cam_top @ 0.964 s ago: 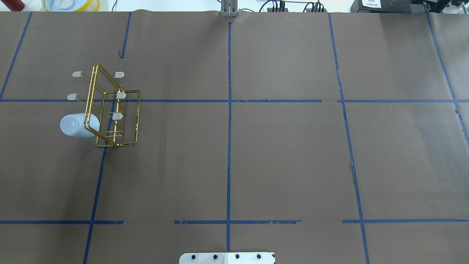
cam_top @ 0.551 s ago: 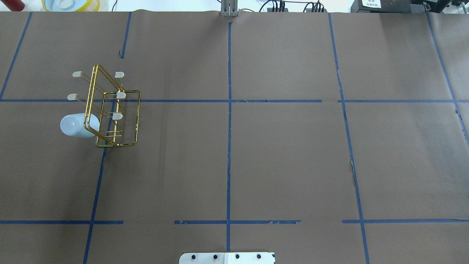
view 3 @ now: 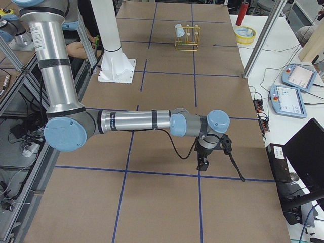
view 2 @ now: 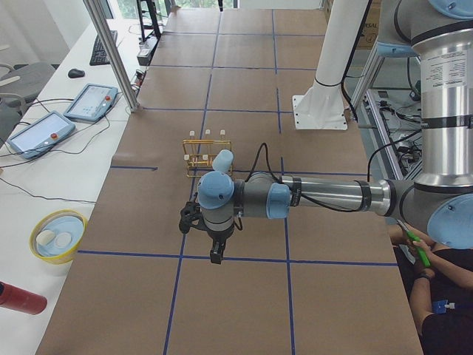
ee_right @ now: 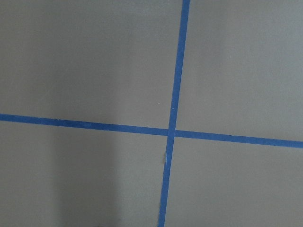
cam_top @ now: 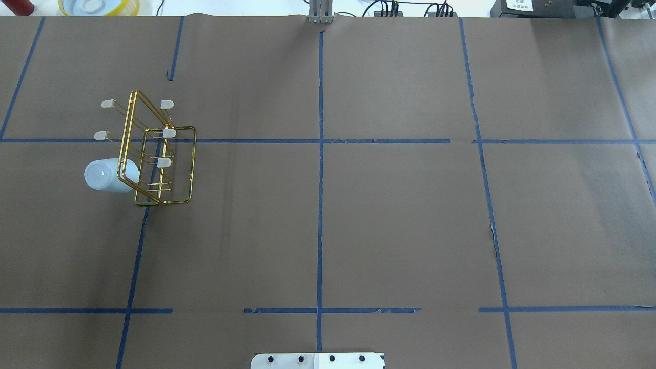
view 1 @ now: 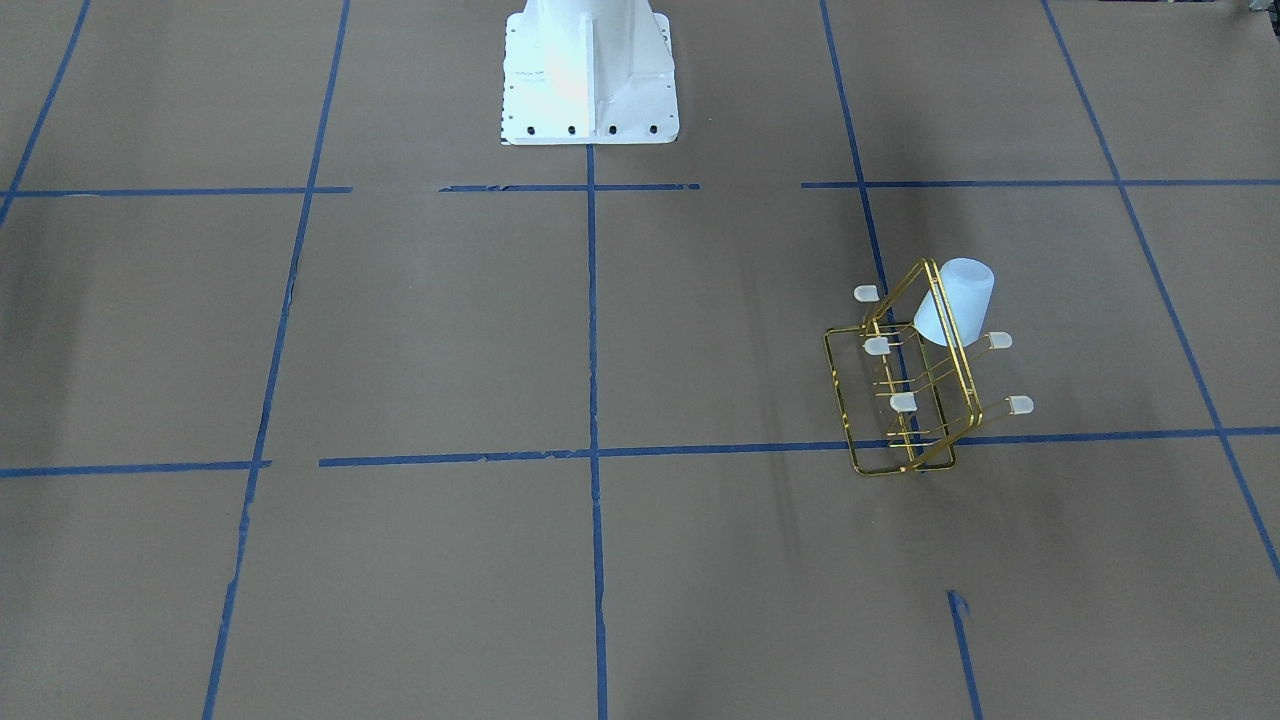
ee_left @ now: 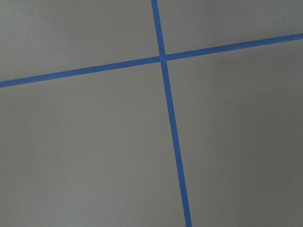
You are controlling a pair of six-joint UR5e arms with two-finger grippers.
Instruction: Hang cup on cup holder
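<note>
Brown paper table (cam_top: 410,230) gridded with blue tape (cam_top: 320,205), white side bench (view 2: 66,185), aluminium post (view 2: 111,52)

Cup (cam_top: 105,175) on peg at left side of cup holder (cam_top: 151,160); holder on table (cam_top: 389,220), left half.

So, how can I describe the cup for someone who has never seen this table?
The brown table with blue tape lines has one gold wire rack, on the robot's left side. The cup hangs tilted at the rack's end nearest the robot. It is the only solid pale blue thing there; its neighbours are just small whitish caps.
</note>
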